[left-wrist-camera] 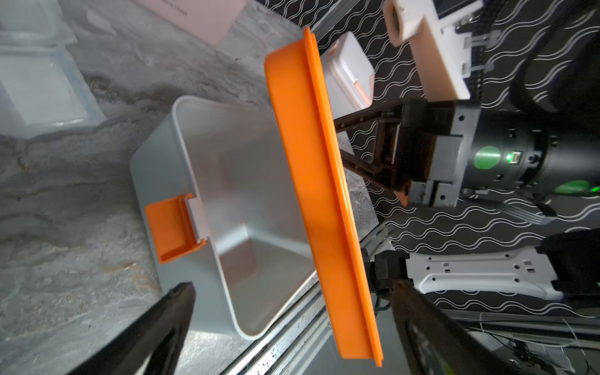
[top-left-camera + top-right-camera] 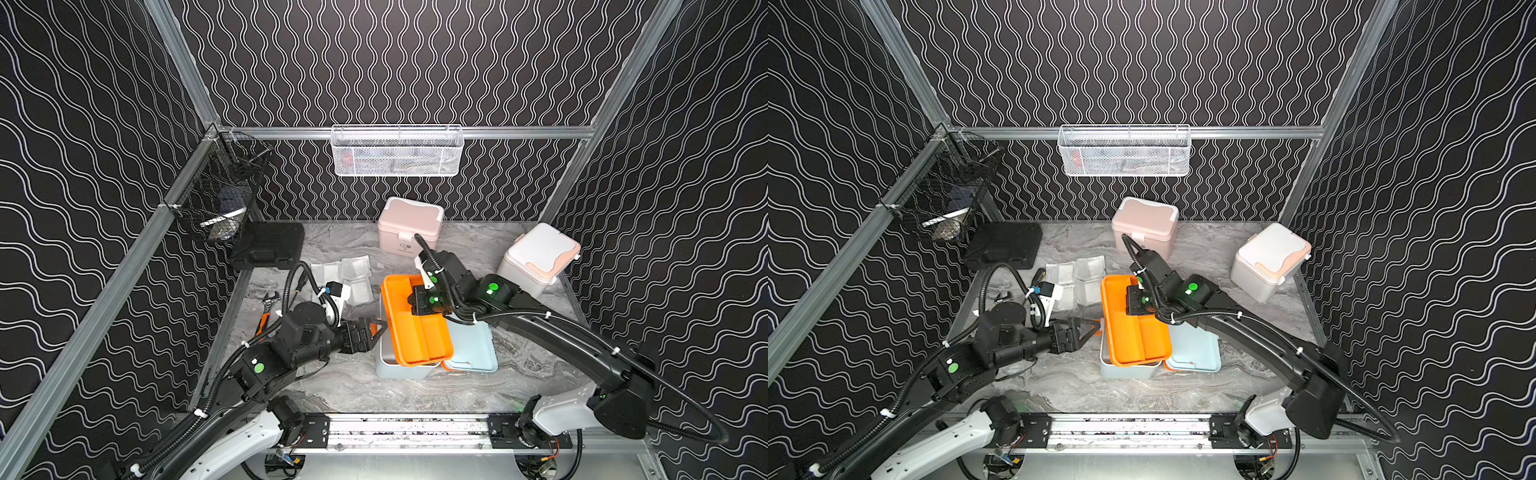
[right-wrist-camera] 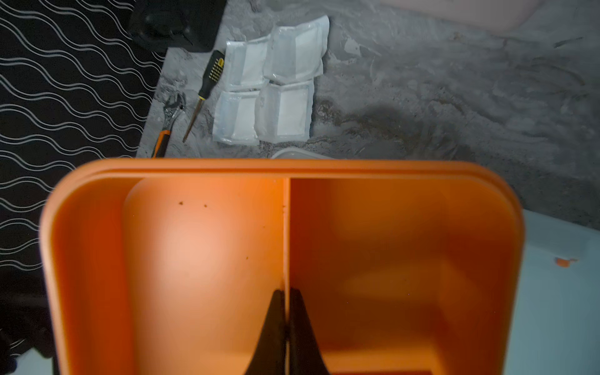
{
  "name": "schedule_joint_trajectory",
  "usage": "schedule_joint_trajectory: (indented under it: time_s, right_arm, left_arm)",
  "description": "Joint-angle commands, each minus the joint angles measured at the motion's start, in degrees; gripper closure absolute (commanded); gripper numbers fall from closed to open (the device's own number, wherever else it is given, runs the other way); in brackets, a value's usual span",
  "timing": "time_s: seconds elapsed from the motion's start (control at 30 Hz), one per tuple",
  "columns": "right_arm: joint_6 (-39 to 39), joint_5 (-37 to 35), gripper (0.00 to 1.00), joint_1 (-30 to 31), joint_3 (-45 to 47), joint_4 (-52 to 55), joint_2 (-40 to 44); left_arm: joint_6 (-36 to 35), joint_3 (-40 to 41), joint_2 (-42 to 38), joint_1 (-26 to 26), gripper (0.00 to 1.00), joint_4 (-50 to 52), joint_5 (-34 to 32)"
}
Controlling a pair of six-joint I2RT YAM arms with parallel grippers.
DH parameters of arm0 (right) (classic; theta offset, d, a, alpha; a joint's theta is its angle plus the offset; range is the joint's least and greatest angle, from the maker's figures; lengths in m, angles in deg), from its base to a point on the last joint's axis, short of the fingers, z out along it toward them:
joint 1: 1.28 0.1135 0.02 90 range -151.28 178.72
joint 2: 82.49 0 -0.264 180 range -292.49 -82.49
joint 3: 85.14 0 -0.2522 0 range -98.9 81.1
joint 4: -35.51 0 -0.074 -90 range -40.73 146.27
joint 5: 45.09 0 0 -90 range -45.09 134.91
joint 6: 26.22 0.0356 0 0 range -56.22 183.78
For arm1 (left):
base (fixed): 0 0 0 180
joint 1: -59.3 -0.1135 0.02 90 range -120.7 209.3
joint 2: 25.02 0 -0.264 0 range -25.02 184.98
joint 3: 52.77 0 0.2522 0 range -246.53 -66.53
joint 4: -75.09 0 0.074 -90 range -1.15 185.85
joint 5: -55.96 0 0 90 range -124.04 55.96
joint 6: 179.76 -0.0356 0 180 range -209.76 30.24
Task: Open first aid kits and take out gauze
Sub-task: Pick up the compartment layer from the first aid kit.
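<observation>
The pale blue-grey first aid kit [image 2: 399, 368] [image 1: 168, 156] stands open in the middle, its lid [image 2: 473, 349] lying flat to its right. My right gripper [image 2: 424, 311] [image 3: 286, 292] is shut on the centre divider of the kit's orange tray [image 2: 415, 328] [image 3: 211, 243], holding it tilted above the box. In the left wrist view the box's inside shows bare. My left gripper [image 2: 380, 330] [image 1: 292, 287] hangs open at the box's left side, holding nothing. Several gauze packets [image 2: 353, 274] [image 3: 272, 84] lie on the table behind it. The pink kit [image 2: 409, 224] and the white kit [image 2: 538, 257] stand shut at the back.
A flat black hard case [image 2: 268, 245] sits at the back left. A screwdriver [image 3: 207, 78] and an orange-handled wrench [image 3: 170, 112] lie left of the gauze. A white mesh basket [image 2: 397, 151] and a black wire basket [image 2: 220, 195] hang on the walls.
</observation>
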Motion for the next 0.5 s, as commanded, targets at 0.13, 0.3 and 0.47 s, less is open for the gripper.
schedule_joint_trajectory:
  time_s: [0.13,0.3,0.47]
  right_arm:
    - [-6.7,-0.4,1.0,-1.5,3.6,-7.0,17.2]
    - [-10.1,-7.3,1.0,-1.5,8.5,-12.4,32.2]
    - [-11.6,-17.6,1.0,-1.5,14.3,-15.7,45.3]
  left_arm:
    - [-8.6,-7.1,-2.0,0.0,0.01,-1.7,1.9]
    - [-13.4,-10.1,-3.9,0.0,0.01,-4.4,2.5]
    - [-15.9,-11.5,-3.5,0.0,0.01,-5.8,2.0]
